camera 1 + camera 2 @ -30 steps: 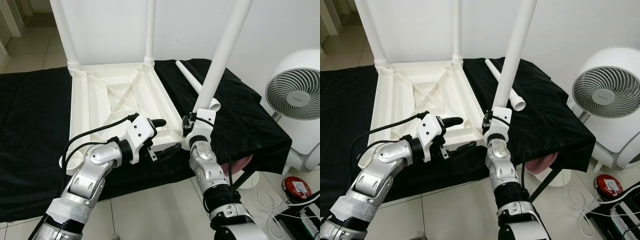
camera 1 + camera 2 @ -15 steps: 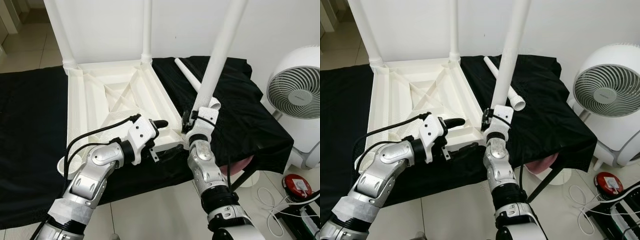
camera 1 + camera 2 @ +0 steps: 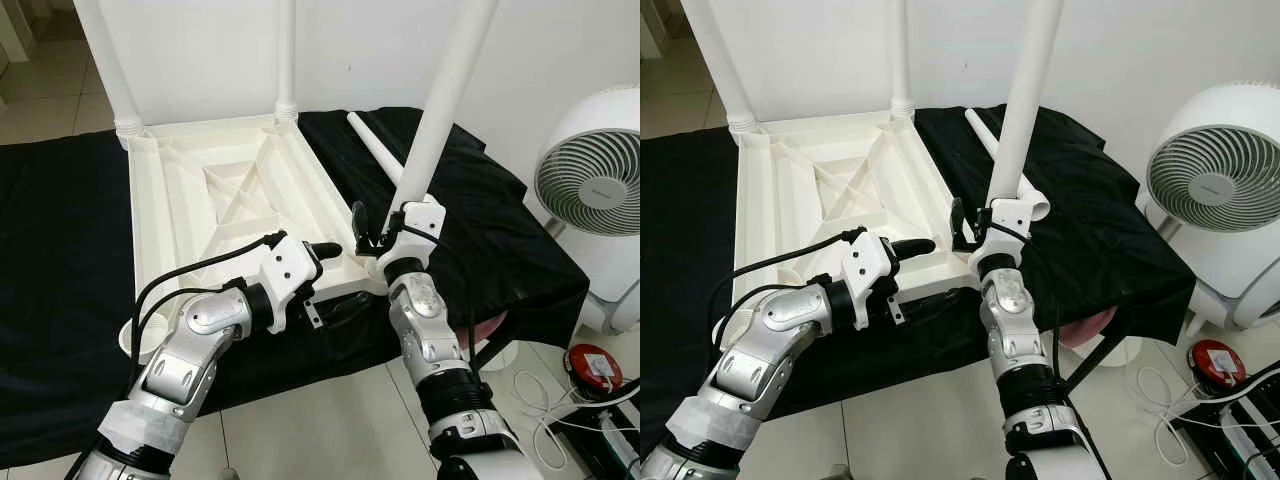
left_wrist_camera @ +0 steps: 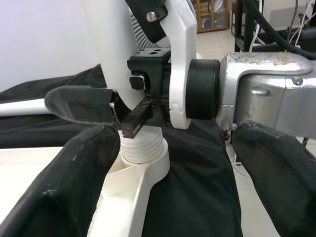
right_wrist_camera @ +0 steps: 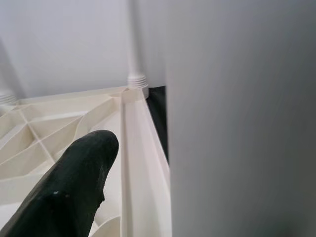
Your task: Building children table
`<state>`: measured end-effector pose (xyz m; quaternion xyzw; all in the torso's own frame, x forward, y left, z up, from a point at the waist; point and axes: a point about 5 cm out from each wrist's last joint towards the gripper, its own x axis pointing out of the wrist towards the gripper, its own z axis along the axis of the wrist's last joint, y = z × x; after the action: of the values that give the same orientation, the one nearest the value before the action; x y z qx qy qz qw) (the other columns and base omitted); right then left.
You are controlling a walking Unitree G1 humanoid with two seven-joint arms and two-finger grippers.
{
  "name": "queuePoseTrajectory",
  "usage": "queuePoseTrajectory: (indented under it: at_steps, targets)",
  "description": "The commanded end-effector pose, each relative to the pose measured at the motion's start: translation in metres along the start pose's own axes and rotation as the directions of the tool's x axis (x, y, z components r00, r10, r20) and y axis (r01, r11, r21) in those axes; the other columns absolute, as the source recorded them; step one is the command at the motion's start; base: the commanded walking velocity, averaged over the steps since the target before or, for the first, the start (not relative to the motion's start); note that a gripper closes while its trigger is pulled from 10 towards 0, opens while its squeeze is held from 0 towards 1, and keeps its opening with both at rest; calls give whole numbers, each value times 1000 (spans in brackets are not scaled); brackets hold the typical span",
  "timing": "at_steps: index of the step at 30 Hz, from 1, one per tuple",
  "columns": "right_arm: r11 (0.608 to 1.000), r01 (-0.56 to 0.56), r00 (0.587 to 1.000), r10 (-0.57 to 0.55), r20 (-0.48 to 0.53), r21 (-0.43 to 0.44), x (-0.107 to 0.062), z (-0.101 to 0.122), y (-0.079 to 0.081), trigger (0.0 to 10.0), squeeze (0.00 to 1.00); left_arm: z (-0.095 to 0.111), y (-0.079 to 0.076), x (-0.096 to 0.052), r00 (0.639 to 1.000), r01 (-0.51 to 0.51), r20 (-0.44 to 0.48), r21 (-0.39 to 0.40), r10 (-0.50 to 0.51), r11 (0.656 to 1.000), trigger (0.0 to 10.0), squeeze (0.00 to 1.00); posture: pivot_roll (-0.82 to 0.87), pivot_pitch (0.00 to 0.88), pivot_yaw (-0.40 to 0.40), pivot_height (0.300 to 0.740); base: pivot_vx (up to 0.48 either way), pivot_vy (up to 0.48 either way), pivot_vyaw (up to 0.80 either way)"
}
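At the near right corner of the upturned tabletop, the right tool is open beside a white leg upright in the socket. Left tool straddles that corner's edge, fingers spread wide. Black cloth lies open just beside.

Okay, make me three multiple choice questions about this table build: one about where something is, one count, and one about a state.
1. Where does the loose white leg lie?
A. on the black cloth, right of the tabletop
B. on the floor
C. on the fan

2. How many legs already stand at the far corners of the upturned tabletop?
A. none
B. two
C. four

3. How is the leg beside the right gripper placed?
A. lying flat
B. near upright, at the near right corner
C. upside down on the floor

Answers: 1 A, it rests on the cloth; 2 B, two rise at the far corners; 3 B, it rises steeply from the corner socket.
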<state>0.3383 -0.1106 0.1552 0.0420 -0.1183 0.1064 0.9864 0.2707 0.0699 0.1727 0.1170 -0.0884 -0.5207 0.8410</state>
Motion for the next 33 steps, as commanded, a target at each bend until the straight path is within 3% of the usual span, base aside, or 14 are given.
queuePoseTrajectory:
  at_steps: [1, 7, 13, 15, 16, 17, 18, 19, 20, 21, 22, 23, 31, 33]
  targets:
    - [995, -104, 994, 104, -38, -2, -7, -5, -8, 10000, 0, -1, -3, 1, 1000, -11, -6, 2, 11, 1000, 10000, 0, -7, 0, -32, 740, 0, 0, 0]
    - [961, -271, 958, 263, -111, -62, -18, -12, -32, 10000, 0, 0, -7, 3, 1000, 3, -3, -6, -3, 1000, 10000, 0, -14, 0, -23, 740, 0, 0, 0]
    - [912, -398, 910, 379, -170, -99, -16, -15, -43, 10000, 0, -2, -10, 6, 1000, 19, -1, -11, -19, 1000, 10000, 0, -18, 0, -11, 740, 0, 0, 0]
    - [903, -418, 900, 396, -182, -101, -15, -15, -43, 9216, 0, -2, -11, 6, 1000, 23, -1, -14, -23, 1000, 10000, 0, -18, 0, -12, 740, 0, 0, 0]
    - [895, -433, 893, 409, -189, -107, -14, -15, -44, 7098, 0, -2, -12, 6, 1000, 28, 0, -15, -28, 999, 10000, 0, -18, 0, -12, 740, 0, 0, 0]
    - [895, -433, 893, 409, -189, -107, -14, -15, -44, 7098, 0, -2, -12, 6, 1000, 28, 0, -15, -28, 999, 10000, 0, -18, 0, -12, 740, 0, 0, 0]
    - [885, -452, 883, 426, -199, -109, -13, -15, -44, 4627, 0, -2, -13, 6, 1000, 32, 0, -17, -32, 999, 10000, 0, -18, 0, -9, 740, 0, 0, 0]
    - [876, -468, 873, 439, -212, -115, -11, -15, -45, 3686, 0, -2, -14, 7, 999, 34, 0, -16, -34, 999, 10000, 0, -16, 0, -10, 740, 0, 0, 0]
    - [876, -468, 873, 439, -212, -115, -11, -15, -45, 3686, 0, -2, -14, 7, 999, 34, 0, -16, -34, 999, 10000, 0, -16, 0, -10, 740, 0, 0, 0]
    - [871, -478, 867, 446, -222, -116, -10, -15, -47, 1725, 0, -2, -14, 7, 999, 34, 0, -16, -34, 999, 10000, 0, -14, 0, -12, 740, 0, 0, 0]
    - [871, -478, 867, 446, -222, -116, -10, -15, -47, 1725, 0, -2, -14, 7, 999, 34, 0, -16, -34, 999, 10000, 0, -14, 0, -12, 740, 0, 0, 0]
    - [865, -489, 860, 455, -231, -115, -8, -15, -48, 0, 0, -2, -14, 8, 999, 34, 0, -17, -34, 999, 10000, 0, -12, 0, -14, 740, 0, 0, 0]
    - [853, -511, 840, 470, -270, -104, -8, -21, -51, 0, 0, -1, -15, 8, 1000, 30, 3, -20, -29, 999, 10000, 0, -5, 0, -24, 740, 0, 0, 0]
    - [877, -474, 852, 433, -293, -83, -10, -27, -52, 10000, 0, -1, -16, 8, 1000, 25, 5, -20, -25, 999, 10000, 0, -3, 0, -30, 740, 0, 0, 0]
